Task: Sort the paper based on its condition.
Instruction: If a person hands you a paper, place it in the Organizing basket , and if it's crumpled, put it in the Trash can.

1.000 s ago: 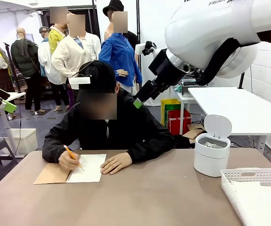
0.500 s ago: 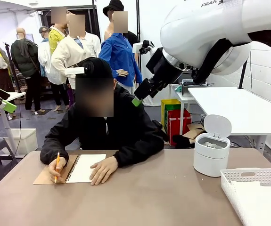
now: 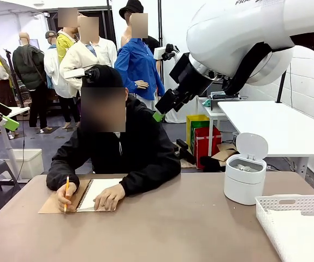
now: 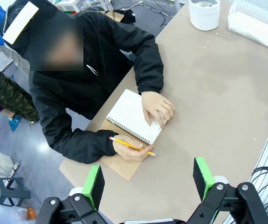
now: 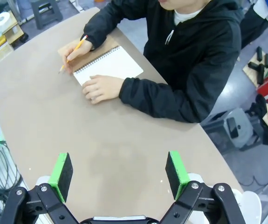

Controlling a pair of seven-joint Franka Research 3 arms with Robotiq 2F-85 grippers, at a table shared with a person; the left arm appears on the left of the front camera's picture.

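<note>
As hand (image 3: 108,196) lies on notebook (image 3: 93,191) | L claw (image 4: 148,179), R claw (image 5: 119,169) spread | front: bin (image 3: 245,183)

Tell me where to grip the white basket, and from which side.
Pinch the white basket by its left wall at the rim, coming down from above. The wall is thin and upright with an open top, so one finger goes inside, one outside; the body looks too wide to span. The open right hand is likely nearer.

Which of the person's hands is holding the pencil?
The hand on the brown cover of the notebook grips the yellow pencil; the other hand rests empty on the white page.
</note>
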